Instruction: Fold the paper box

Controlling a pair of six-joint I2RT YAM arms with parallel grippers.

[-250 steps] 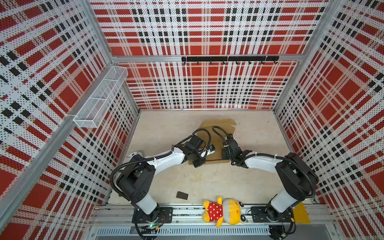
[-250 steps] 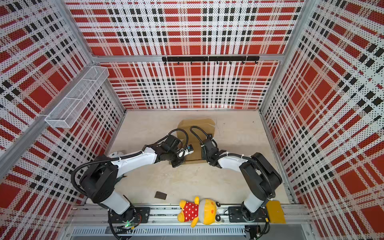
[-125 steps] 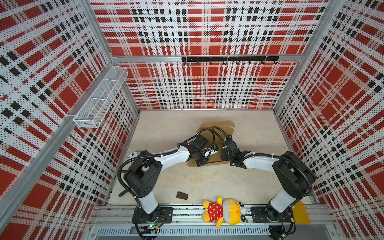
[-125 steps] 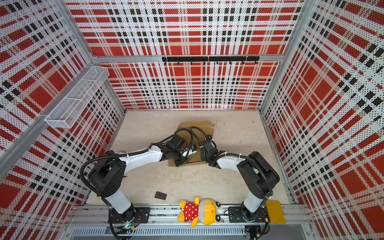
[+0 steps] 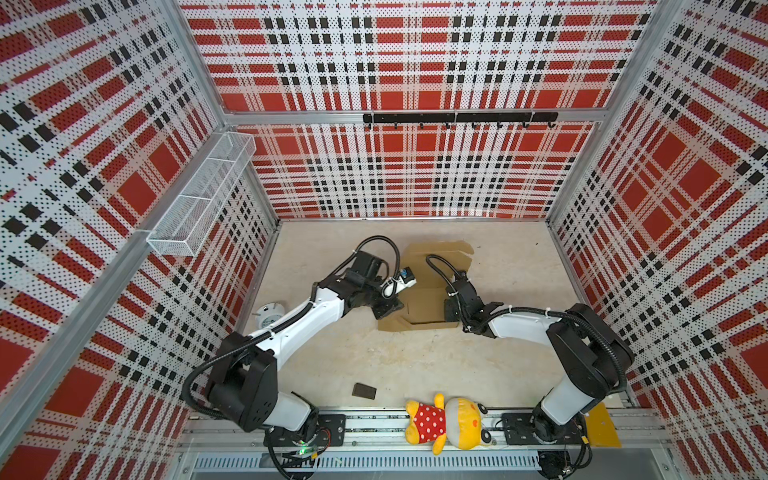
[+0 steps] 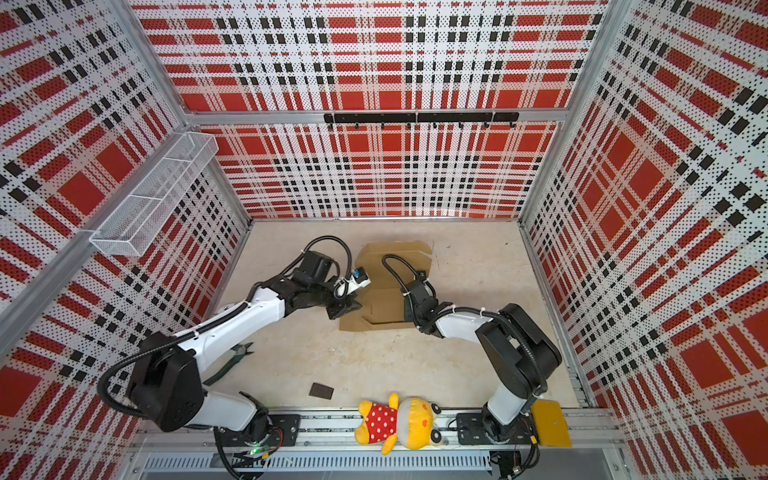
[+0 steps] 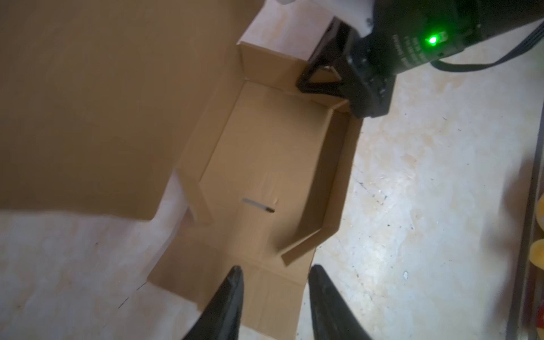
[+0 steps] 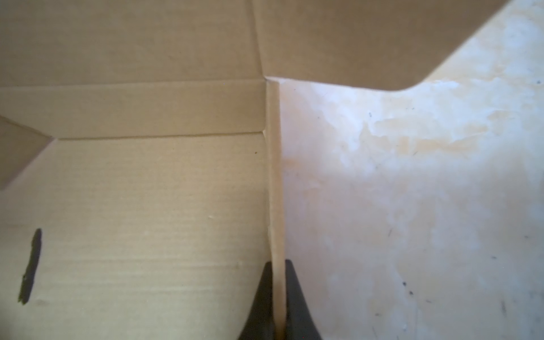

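Pinching a raised wall of the brown corrugated cardboard box (image 5: pixel 424 306) — it lies midway across the pale beige table (image 5: pixel 415 361) — the right gripper (image 8: pixel 277 284) is clamped tight; the left gripper (image 7: pixel 274 272) hangs over a flat flap, jaws apart, empty.

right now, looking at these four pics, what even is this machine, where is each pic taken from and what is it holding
It is a robot with two arms bolted to a rail at the near edge of a table. Two pictures look down from one camera head overhead and show nearly the same scene. The other two come from small cameras on the wrists, looking at what each arm works on. The job is folding the paper box, plain brown cardboard, half formed with its lid open. The right gripper is shut on one upright side wall of it. The left gripper is open over a flat flap, holding nothing. Also there: a plush toy on the rail and a small dark block.
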